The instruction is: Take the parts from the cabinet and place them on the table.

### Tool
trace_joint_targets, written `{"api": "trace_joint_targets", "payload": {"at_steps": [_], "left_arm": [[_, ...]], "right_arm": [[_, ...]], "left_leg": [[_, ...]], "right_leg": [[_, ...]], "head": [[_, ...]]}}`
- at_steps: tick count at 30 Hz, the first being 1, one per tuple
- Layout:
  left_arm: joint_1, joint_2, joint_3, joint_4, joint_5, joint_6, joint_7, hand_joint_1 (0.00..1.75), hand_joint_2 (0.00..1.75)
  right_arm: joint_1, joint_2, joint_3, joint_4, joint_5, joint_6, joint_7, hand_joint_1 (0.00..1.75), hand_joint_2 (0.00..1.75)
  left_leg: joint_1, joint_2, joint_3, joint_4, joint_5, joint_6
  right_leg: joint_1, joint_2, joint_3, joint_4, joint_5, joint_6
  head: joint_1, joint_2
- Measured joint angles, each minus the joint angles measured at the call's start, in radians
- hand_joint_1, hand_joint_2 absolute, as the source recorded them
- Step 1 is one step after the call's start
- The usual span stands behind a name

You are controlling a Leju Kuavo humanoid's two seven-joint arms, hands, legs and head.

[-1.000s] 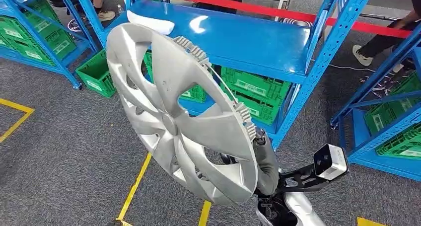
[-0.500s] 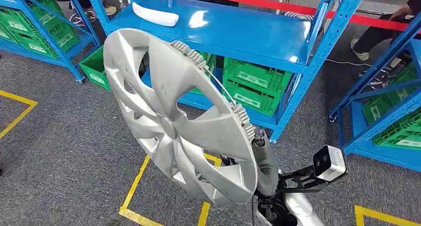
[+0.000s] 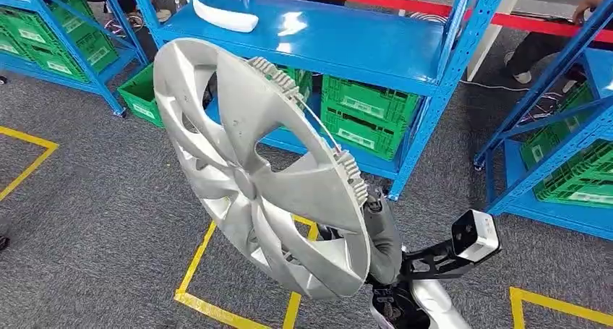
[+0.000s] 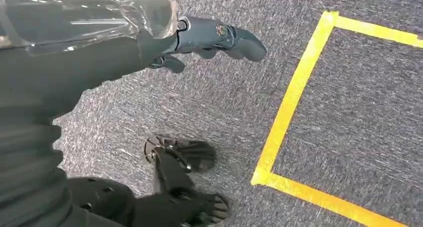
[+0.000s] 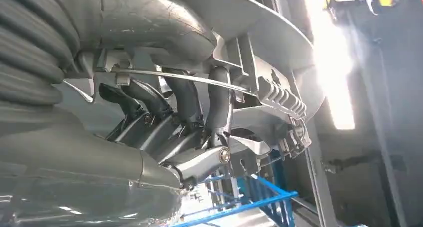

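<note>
Head view: bright, even overhead light; sharp focus. A white glare patch sits on the blue shelf (image 3: 347, 36); the hubcap (image 3: 253, 170) shows soft sheen, no hard shadows. Left wrist view: evenly lit carpet (image 4: 209, 102), near cover blurred, with reflections. Right wrist view: dim, backlit; a ceiling light (image 5: 331, 62) blows out to white streak; close parts soft.

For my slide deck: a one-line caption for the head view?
Right hand holds a silver hubcap upright before blue shelving.
</note>
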Motion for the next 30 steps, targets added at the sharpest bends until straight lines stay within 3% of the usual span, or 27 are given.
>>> {"api": "trace_joint_targets", "payload": {"at_steps": [2, 3, 4, 5, 7, 8, 9, 10, 12, 13, 14, 17, 18, 19, 20, 22, 23, 24, 25, 26, 28, 29, 30], "left_arm": [[0.002, 0.000, 0.000, 0.000, 0.001, 0.008, 0.000, 0.00, 1.75], [0.003, -0.002, 0.000, 0.000, 0.001, 0.011, 0.000, 0.00, 1.75], [0.001, -0.003, 0.000, 0.000, 0.001, 0.013, 0.000, 0.00, 1.75], [-0.001, -0.003, 0.000, 0.000, 0.001, 0.013, 0.000, 0.00, 1.75], [0.000, -0.005, 0.000, 0.000, 0.000, 0.013, 0.000, 0.00, 1.75], [0.000, -0.005, -0.001, 0.000, -0.001, 0.013, 0.000, 0.00, 1.75], [0.000, -0.007, -0.002, 0.000, -0.001, 0.013, 0.000, 0.00, 1.75], [0.000, -0.007, -0.002, 0.000, -0.001, 0.013, 0.000, 0.00, 1.75], [0.000, -0.007, -0.005, 0.000, -0.001, 0.013, 0.000, 0.00, 1.75], [0.000, -0.008, -0.006, 0.000, -0.001, 0.013, 0.000, 0.00, 1.75], [0.000, -0.011, -0.008, 0.000, -0.002, 0.013, 0.000, 0.00, 1.75], [0.000, -0.011, -0.011, 0.000, -0.003, 0.011, 0.003, 0.00, 1.75], [0.000, -0.011, -0.011, 0.001, -0.003, 0.010, 0.008, 0.00, 1.75], [0.000, -0.008, -0.011, 0.001, -0.003, 0.009, 0.011, 0.00, 1.75], [0.001, -0.009, -0.011, 0.001, -0.003, 0.008, 0.015, 0.00, 1.75], [0.001, -0.007, -0.013, 0.001, -0.003, 0.007, 0.020, 0.00, 1.75], [0.001, -0.006, -0.014, 0.001, -0.003, 0.007, 0.021, 0.00, 1.75], [0.001, -0.006, -0.014, 0.001, -0.003, 0.007, 0.021, 0.00, 1.75], [0.002, -0.006, -0.014, 0.001, -0.003, 0.007, 0.022, 0.00, 1.75], [0.002, -0.006, -0.014, 0.001, -0.003, 0.007, 0.023, 0.00, 1.75], [0.001, -0.005, -0.014, 0.001, -0.003, 0.008, 0.023, 0.00, 1.75], [0.000, -0.005, -0.014, 0.001, -0.003, 0.008, 0.023, 0.00, 1.75], [0.000, -0.005, -0.015, 0.001, -0.003, 0.008, 0.023, 0.00, 1.75]], "right_arm": [[-0.001, 0.005, 0.003, 0.000, -0.002, 0.000, 0.002, 1.75, 1.75], [-0.001, 0.005, 0.004, 0.000, -0.002, -0.001, 0.002, 1.75, 1.75], [0.000, 0.004, 0.005, 0.000, -0.002, -0.001, 0.004, 1.75, 1.75], [0.000, 0.003, 0.006, 0.000, -0.002, -0.001, 0.005, 1.75, 1.75], [0.003, 0.002, 0.007, 0.000, -0.002, -0.002, 0.007, 1.75, 1.75], [0.005, 0.000, 0.008, 0.000, -0.002, -0.002, 0.007, 1.75, 1.75], [0.007, -0.002, 0.008, 0.000, -0.002, -0.002, 0.008, 1.75, 1.75], [0.009, -0.003, 0.009, 0.000, -0.002, -0.002, 0.008, 1.75, 1.75], [0.009, -0.004, 0.009, 0.000, -0.002, -0.002, 0.008, 1.75, 1.75], [0.008, -0.004, 0.009, 0.000, -0.003, -0.002, 0.008, 1.75, 1.75], [0.007, -0.004, 0.009, -0.001, -0.003, -0.003, 0.008, 1.75, 1.75], [0.009, -0.004, 0.009, -0.003, -0.006, -0.003, 0.008, 1.75, 1.75], [0.009, -0.004, 0.010, -0.003, -0.008, -0.003, 0.008, 1.75, 1.75], [0.008, -0.004, 0.010, -0.003, -0.011, -0.003, 0.009, 1.75, 1.75], [0.008, -0.003, 0.010, -0.003, -0.016, -0.003, 0.010, 1.75, 1.75], [0.008, 0.000, 0.012, -0.003, -0.027, -0.002, 0.016, 1.75, 1.75], [0.009, 0.000, 0.013, -0.003, -0.029, -0.001, 0.018, 1.75, 1.75], [0.010, 0.000, 0.014, -0.002, -0.030, -0.001, 0.019, 1.75, 1.75], [0.011, 0.000, 0.015, -0.002, -0.031, 0.000, 0.019, 1.75, 1.75], [0.011, 0.000, 0.016, -0.002, -0.031, 0.000, 0.019, 1.75, 1.75], [0.011, 0.000, 0.017, -0.002, -0.035, 0.000, 0.019, 1.75, 1.75], [0.011, 0.001, 0.017, -0.002, -0.037, 0.001, 0.019, 1.75, 1.75], [0.009, 0.002, 0.017, -0.003, -0.039, 0.002, 0.019, 1.75, 1.75]], "left_leg": [[-0.007, 0.000, -0.010, 0.002, 0.007, 0.011], [-0.007, 0.003, -0.015, -0.011, 0.022, 0.027], [0.000, 0.010, -0.016, -0.019, 0.035, 0.038], [-0.001, 0.009, -0.029, -0.020, 0.045, 0.049], [-0.006, 0.010, -0.051, -0.019, 0.059, 0.053], [-0.009, 0.010, -0.062, -0.018, 0.067, 0.055], [-0.011, 0.010, -0.072, -0.017, 0.074, 0.055], [-0.014, 0.010, -0.082, -0.015, 0.081, 0.055], [-0.017, 0.009, -0.097, -0.008, 0.089, 0.053], [-0.019, 0.008, -0.102, -0.002, 0.092, 0.051], [-0.023, 0.009, -0.111, 0.003, 0.094, 0.046], [-0.019, 0.011, -0.118, 0.003, 0.107, 0.027], [-0.023, 0.010, -0.119, 0.003, 0.112, 0.021], [-0.018, 0.006, -0.128, 0.014, 0.100, 0.016], [-0.016, 0.003, -0.141, 0.051, 0.059, 0.009], [-0.005, 0.003, -0.196, 0.205, -0.039, -0.007], [-0.001, 0.003, -0.224, 0.282, -0.070, -0.013], [0.003, 0.003, -0.237, 0.329, -0.079, -0.018], [0.008, 0.003, -0.222, 0.316, -0.060, -0.021], [0.012, 0.004, -0.185, 0.258, -0.025, -0.023], [0.018, 0.004, -0.073, 0.067, 0.052, -0.024], [0.018, 0.001, -0.044, 0.021, 0.031, -0.023], [0.009, -0.002, -0.046, 0.012, 0.038, -0.013]], "right_leg": [[-0.004, 0.000, -0.004, -0.002, 0.011, 0.015], [0.000, 0.001, -0.005, -0.006, 0.019, 0.023], [-0.003, 0.001, -0.022, 0.013, -0.004, 0.018], [-0.002, 0.001, -0.048, 0.062, -0.049, 0.009], [-0.002, 0.001, -0.104, 0.224, -0.139, -0.002], [-0.002, 0.001, -0.125, 0.296, -0.164, 0.000], [-0.002, 0.001, -0.127, 0.328, -0.166, 0.008], [-0.002, 0.001, -0.101, 0.307, -0.151, 0.018], [0.000, 0.001, 0.013, 0.138, -0.094, 0.028], [0.003, 0.000, 0.080, 0.033, -0.079, 0.021], [0.010, -0.001, 0.119, -0.026, -0.100, 0.003], [0.014, 0.001, 0.105, -0.026, -0.090, -0.008], [0.008, 0.001, 0.101, -0.033, -0.082, -0.018], [-0.006, -0.001, 0.102, -0.039, -0.072, -0.025], [-0.006, -0.001, 0.097, -0.039, -0.067, -0.034], [-0.005, -0.003, 0.087, -0.037, -0.061, -0.037], [-0.005, -0.003, 0.081, -0.034, -0.057, -0.037], [-0.005, -0.003, 0.075, -0.031, -0.055, -0.034], [-0.006, -0.002, 0.070, -0.027, -0.054, -0.032], [-0.007, -0.002, 0.068, -0.023, -0.053, -0.031], [-0.009, 0.000, 0.067, -0.015, -0.054, -0.029], [-0.004, 0.000, 0.061, -0.015, -0.054, -0.023], [0.000, 0.000, 0.053, -0.013, -0.048, -0.014]], "head": [[0.000, 0.000], [-0.001, 0.000], [0.000, 0.000], [0.003, 0.000], [0.002, 0.000], [0.003, 0.000], [0.003, 0.000], [0.002, 0.000], [0.003, 0.000], [0.003, 0.000], [0.002, 0.000], [0.003, 0.000], [0.004, 0.000], [0.004, 0.000], [0.000, 0.000], [0.000, 0.000], [0.000, 0.000], [0.000, 0.000], [0.000, 0.000], [0.000, 0.000], [0.000, 0.000], [0.000, 0.000], [0.001, 0.000]]}}
